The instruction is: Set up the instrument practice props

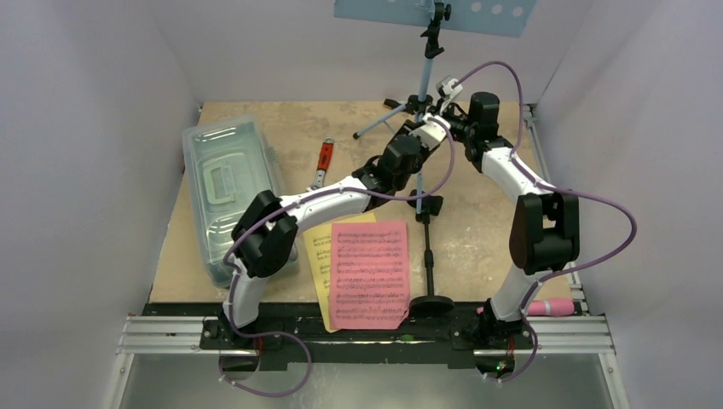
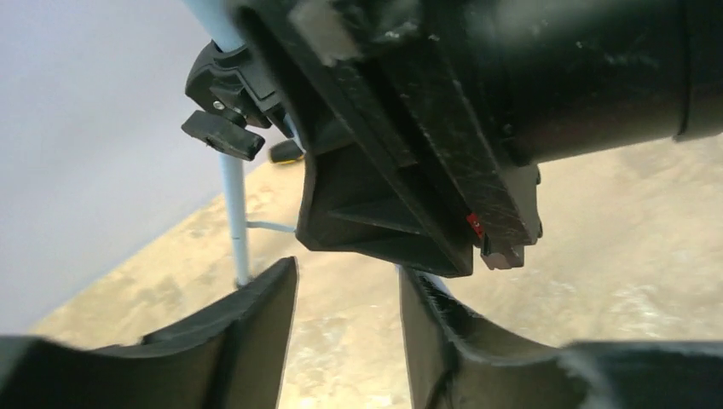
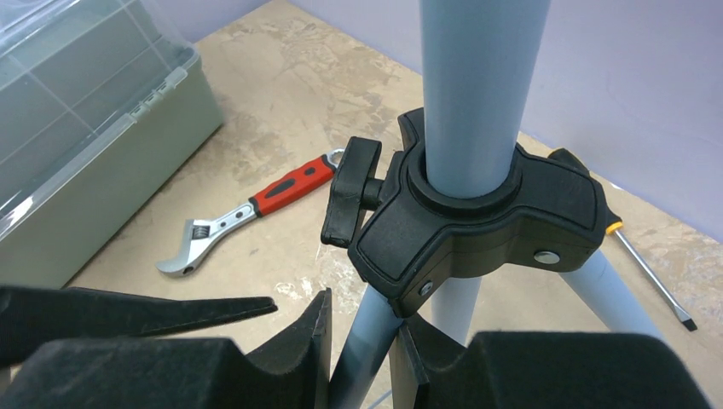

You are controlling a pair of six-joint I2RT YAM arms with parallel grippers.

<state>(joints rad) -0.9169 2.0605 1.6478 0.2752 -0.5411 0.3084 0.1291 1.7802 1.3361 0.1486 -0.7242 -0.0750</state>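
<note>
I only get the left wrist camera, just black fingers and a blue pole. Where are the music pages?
Observer: The pink paper sheet-music page lies on the yellow paper page, near the front edge of the wooden table.
Operator: Is the other arm holding anything?
Observer: Yes, the right end effector pinches one tripod leg of the light blue metal music stand.
Operator: And the microphone?
Observer: The pink plastic toy microphone lies beside the right arm's base.
</note>
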